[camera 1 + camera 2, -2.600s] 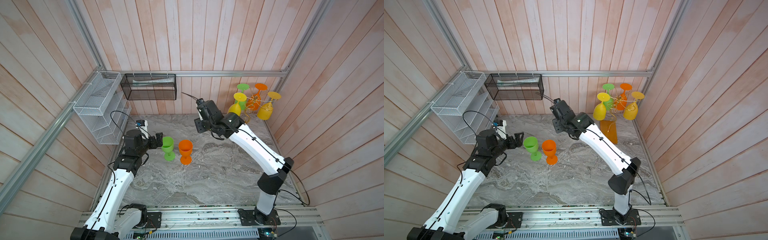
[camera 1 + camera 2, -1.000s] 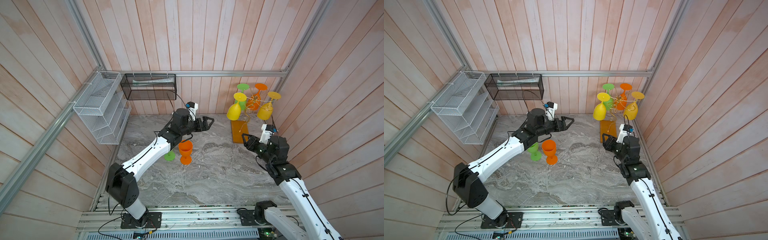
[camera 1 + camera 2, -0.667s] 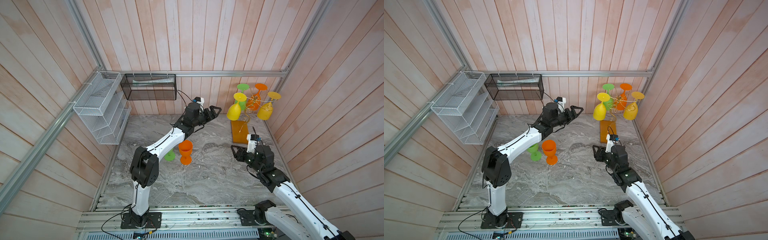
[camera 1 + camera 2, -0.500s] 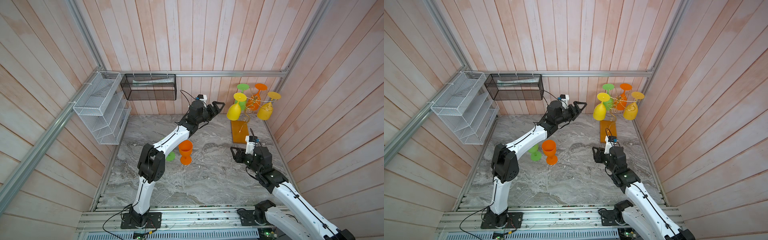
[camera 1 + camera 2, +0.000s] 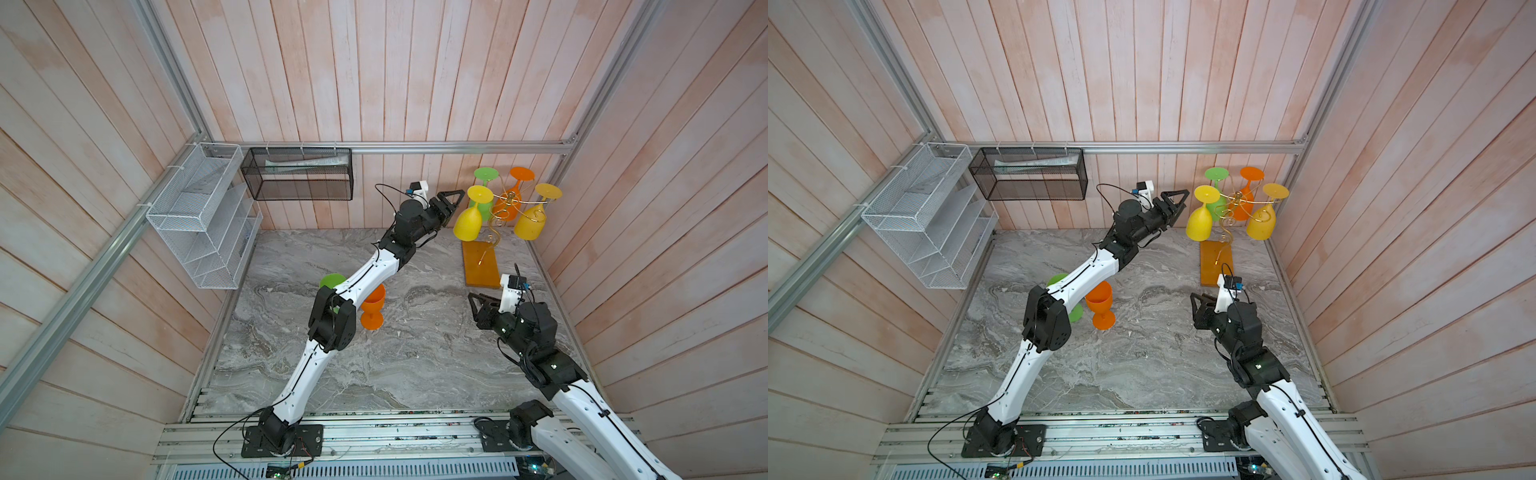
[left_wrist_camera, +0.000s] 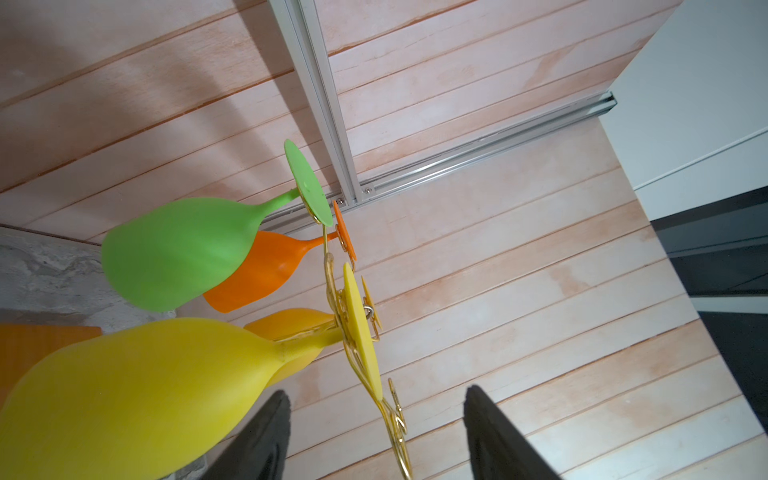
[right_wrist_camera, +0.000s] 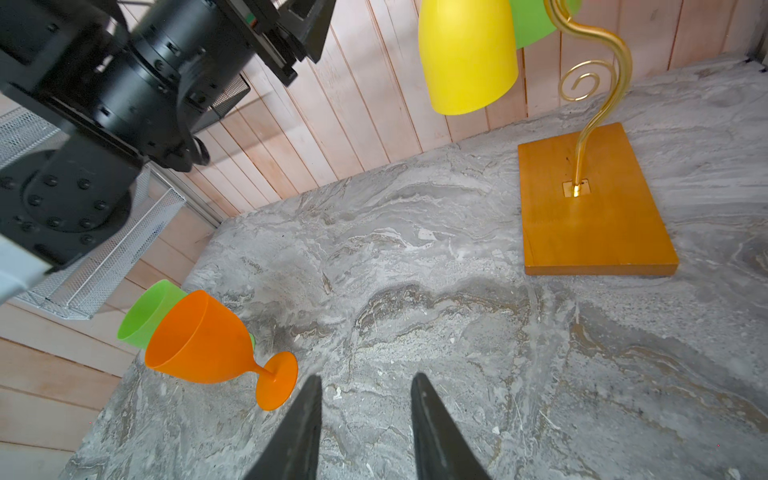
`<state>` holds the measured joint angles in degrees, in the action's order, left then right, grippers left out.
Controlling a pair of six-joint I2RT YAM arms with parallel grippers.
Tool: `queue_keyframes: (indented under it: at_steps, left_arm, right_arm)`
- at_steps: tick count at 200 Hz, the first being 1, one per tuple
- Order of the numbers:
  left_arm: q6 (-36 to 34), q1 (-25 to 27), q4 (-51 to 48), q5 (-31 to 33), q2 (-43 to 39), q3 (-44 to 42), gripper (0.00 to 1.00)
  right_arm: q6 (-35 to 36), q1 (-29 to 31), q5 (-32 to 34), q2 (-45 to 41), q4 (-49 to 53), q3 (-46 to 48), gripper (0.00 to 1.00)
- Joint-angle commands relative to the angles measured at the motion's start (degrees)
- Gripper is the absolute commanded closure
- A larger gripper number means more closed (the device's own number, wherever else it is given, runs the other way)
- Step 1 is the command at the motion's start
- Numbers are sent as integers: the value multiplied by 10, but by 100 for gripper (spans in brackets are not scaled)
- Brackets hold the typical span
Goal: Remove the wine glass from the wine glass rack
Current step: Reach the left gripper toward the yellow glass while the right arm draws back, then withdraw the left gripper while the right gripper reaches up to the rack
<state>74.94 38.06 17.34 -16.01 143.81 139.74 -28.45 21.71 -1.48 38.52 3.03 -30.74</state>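
Note:
The wine glass rack (image 5: pixel 504 208), gold wire on an orange-brown wooden base (image 5: pixel 481 266), stands at the back right. Several wine glasses hang upside down from it: a yellow one (image 5: pixel 467 224), a green one (image 5: pixel 482 205), an orange one (image 5: pixel 514 201) and an amber one (image 5: pixel 530 224). My left gripper (image 5: pixel 451 205) is open and just left of the yellow glass. In the left wrist view that glass's bowl (image 6: pixel 124 395) lies beside one finger (image 6: pixel 266 432). Its foot (image 6: pixel 361 332) and the gold wire sit ahead of the left gripper (image 6: pixel 374 415). My right gripper (image 5: pixel 478 305) hangs open and empty over the table.
An orange glass (image 5: pixel 372 305) and a green glass (image 5: pixel 332 281) stand on the marble table, partly behind my left arm. A white wire basket (image 5: pixel 199 216) and a black mesh basket (image 5: pixel 299 174) hang on the walls. The wood walls close in right behind the rack.
My left arm has stretched right and up to the rack's yellow glass, and its jaws have narrowed. My right arm has moved right, down and toward the front, its jaws closing somewhat.

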Motion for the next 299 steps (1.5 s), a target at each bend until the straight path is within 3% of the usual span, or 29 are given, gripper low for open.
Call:
queue_keyframes:
  at_steps: [1, 78, 112, 174, 223, 265, 299]
  left_arm:
    - [17, 9, 36, 20, 28, 39, 39]
    - [25, 27, 55, 51, 77, 98, 45]
    - [29, 30, 71, 52, 84, 100, 54]
    - [23, 28, 63, 62, 87, 104, 57]
    - [35, 28, 79, 68, 112, 131, 75]
    - [24, 25, 80, 44, 98, 122, 100]
    - [-10, 13, 93, 13, 19, 25, 100]
  right_arm:
    - [12, 4, 17, -12, 5, 1, 64]
    - [18, 5, 28, -39, 19, -5, 66]
    - [17, 5, 43, -40, 22, -14, 67]
    - [15, 5, 54, -15, 29, -61, 68]
    - [17, 5, 78, -24, 55, -78, 68]
    - [21, 4, 86, -16, 58, -93, 68]
    - [37, 5, 97, 12, 52, -127, 69]
